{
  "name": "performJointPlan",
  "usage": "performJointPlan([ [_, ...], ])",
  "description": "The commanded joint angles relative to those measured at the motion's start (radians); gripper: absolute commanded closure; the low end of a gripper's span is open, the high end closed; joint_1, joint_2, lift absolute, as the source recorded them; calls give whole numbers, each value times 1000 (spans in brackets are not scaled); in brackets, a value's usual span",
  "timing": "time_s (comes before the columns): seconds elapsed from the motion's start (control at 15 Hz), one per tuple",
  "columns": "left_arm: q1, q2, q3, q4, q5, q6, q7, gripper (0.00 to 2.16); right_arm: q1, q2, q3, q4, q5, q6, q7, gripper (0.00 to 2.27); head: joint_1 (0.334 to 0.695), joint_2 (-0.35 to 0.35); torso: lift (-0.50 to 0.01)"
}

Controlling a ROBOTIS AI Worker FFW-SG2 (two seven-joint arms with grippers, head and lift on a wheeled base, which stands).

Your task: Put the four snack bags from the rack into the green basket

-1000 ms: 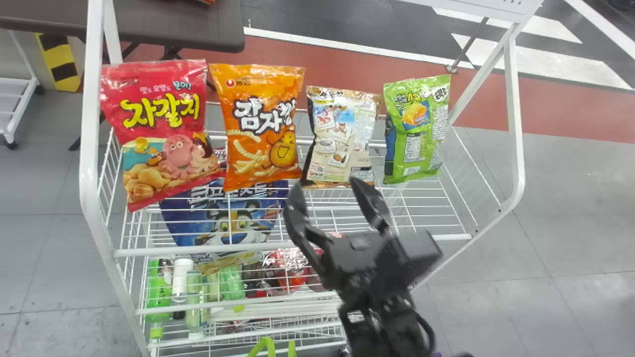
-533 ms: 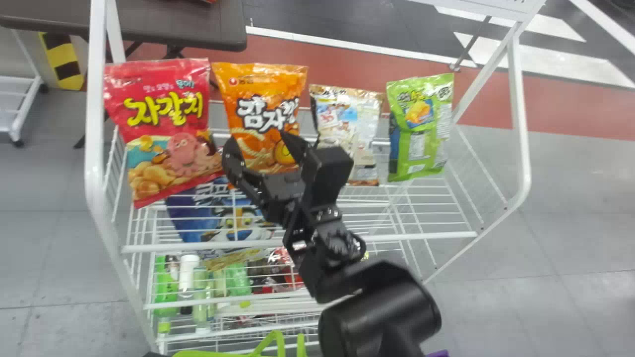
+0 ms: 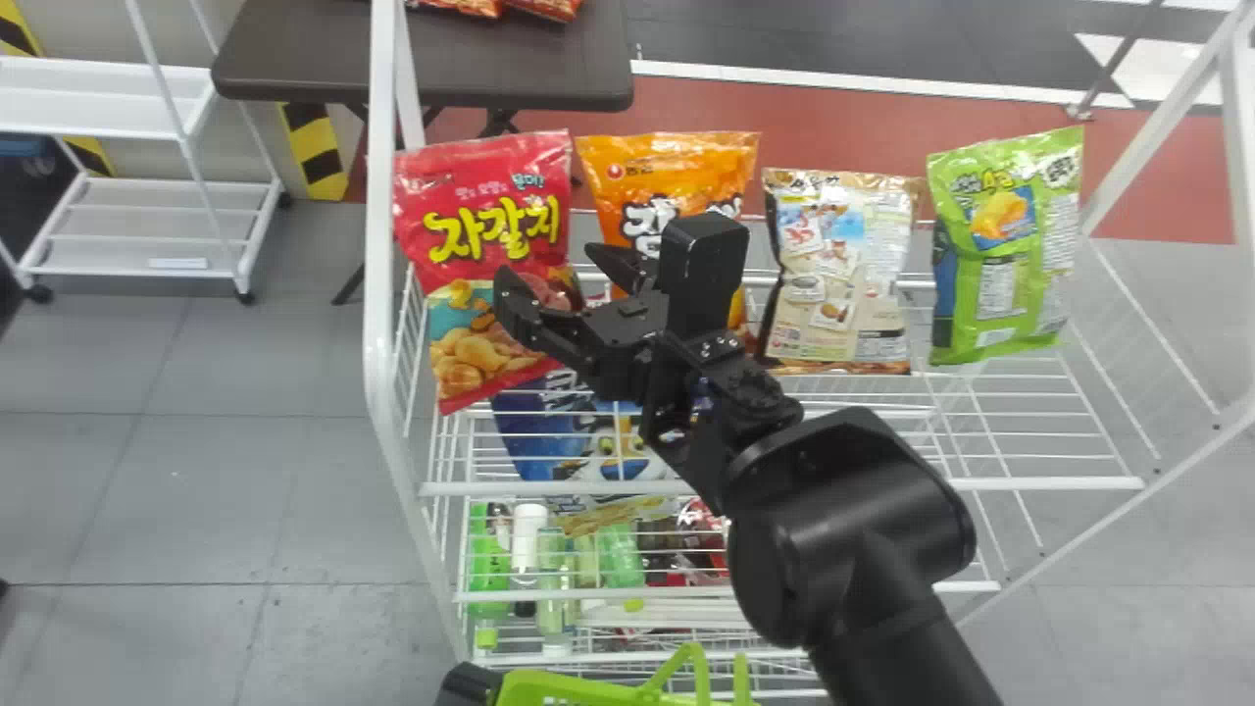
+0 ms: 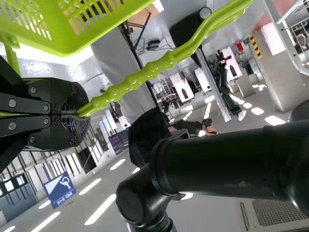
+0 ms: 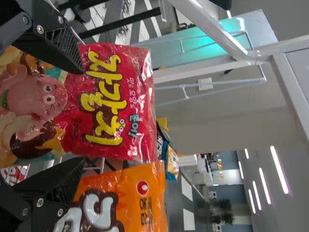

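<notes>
right claw (image 3: 549, 270), one: hung spread near the rack (image 3: 1039, 484)'s red bag (image 3: 490, 186). snack bags (image 3: 1005, 265), four: all on the rack. green basket (image 3: 588, 689), one: rack's near side, handle (image 4: 145, 72) pinched by left claw (image 4: 83, 115). we feared a stray finger toppling the orange bag (image 3: 677, 162).

The left gripper (image 3: 469, 683) holds the green basket's (image 4: 67, 47) handle (image 4: 149, 71).
Its black fingers (image 4: 70, 99) pinch the wavy handle near the basket's slotted wall.
</notes>
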Motion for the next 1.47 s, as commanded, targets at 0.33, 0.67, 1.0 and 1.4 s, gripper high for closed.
performJointPlan([
  [0.33,-19,5,3,16,8,0,-5,2064,-96,3,-5,82,-40,189,146,1656,695,-12,-6],
  [0.67,-17,6,0,19,7,0,-5,2064,-81,2,-15,79,-48,186,218,1858,695,3,-6],
  [1.0,-11,6,-3,18,8,0,-6,2064,49,-1,-18,-90,23,245,209,1862,695,9,-6],
  [1.4,-17,6,-13,16,4,0,-6,2064,368,-12,-104,-489,135,260,161,1858,695,-56,-6],
])
